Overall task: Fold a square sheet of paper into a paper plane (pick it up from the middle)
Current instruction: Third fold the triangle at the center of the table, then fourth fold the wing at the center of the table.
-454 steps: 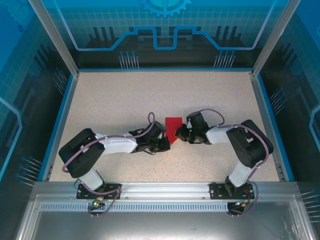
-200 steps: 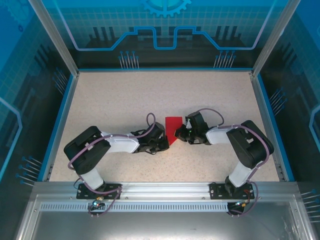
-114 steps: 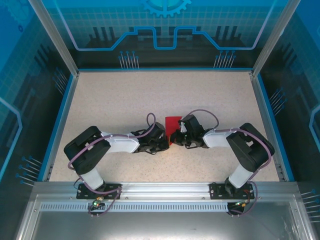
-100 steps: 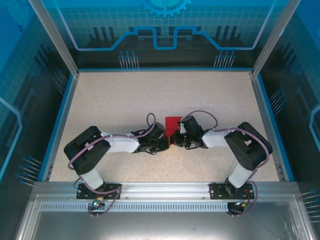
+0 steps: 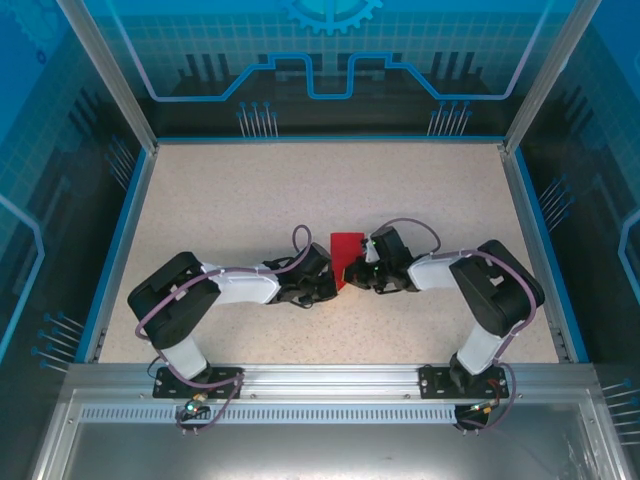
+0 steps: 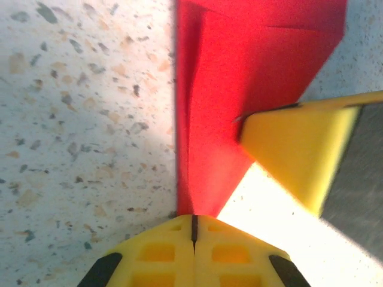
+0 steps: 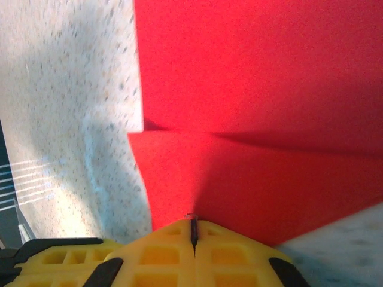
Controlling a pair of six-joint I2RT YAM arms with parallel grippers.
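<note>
The square sheet of paper is bright red and lies flat on the table, folded over itself with a narrow point toward the near side. My left gripper is shut, its tips resting at that point of the sheet of paper, where the left gripper shows no gap. My right gripper is shut too and presses on the sheet's right side. In the right wrist view the right gripper sits on a creased layer of the sheet of paper. A right fingertip lies on the red paper.
The speckled tabletop stretches wide behind and to both sides of the arms. Blue rails and clear enclosure walls bound it. Both forearms lie low over the table, meeting at the middle.
My right gripper slid left across the red sheet, then eased back a little to the right. The left gripper stayed on the sheet's near point.
</note>
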